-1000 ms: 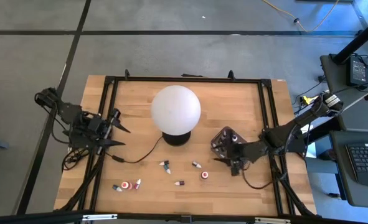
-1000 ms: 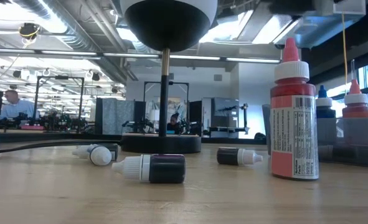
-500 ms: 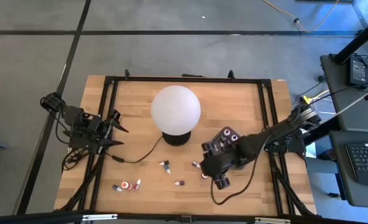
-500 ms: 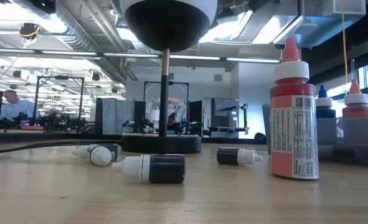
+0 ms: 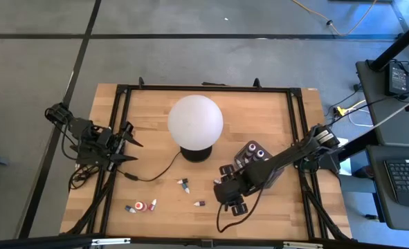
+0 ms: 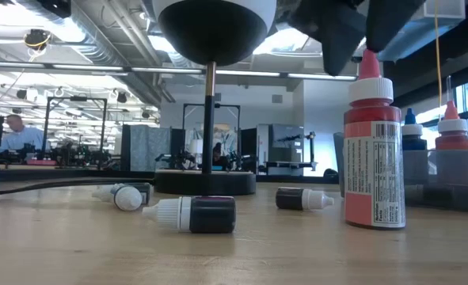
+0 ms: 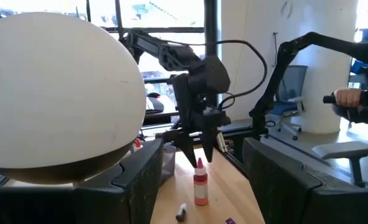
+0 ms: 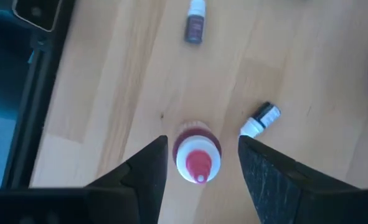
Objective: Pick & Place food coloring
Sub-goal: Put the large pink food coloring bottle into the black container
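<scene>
A red food coloring bottle (image 8: pixel 197 157) stands upright on its base on the wooden table (image 5: pixel 259 111), with its red pointed tip (image 6: pixel 368 62) up. My right gripper (image 8: pixel 202 138) hangs open just above it and points steeply down. Its two fingers (image 7: pixel 190 148) stand on either side of the tip without touching it. Several more small bottles lie on their sides: a dark one (image 6: pixel 194 214), another (image 6: pixel 303 199) and one by the lamp cable (image 6: pixel 123 195). My left gripper (image 5: pixel 139 153) waits open at the table's left edge.
The big white globe lamp (image 5: pixel 195 121) stands mid-table on a dark base, and its cable (image 5: pixel 156 173) runs toward the left arm. A dark tray (image 5: pixel 252 155) holding upright bottles sits just right of my right gripper. Loose bottles (image 5: pixel 140 206) lie near the front edge.
My right gripper has swung from beside the tray toward the table's left and near edge. It has tipped from a shallow slant to pointing steeply down. It now hangs over the upright red bottle and has come into the top of the low view. No bottle has moved.
</scene>
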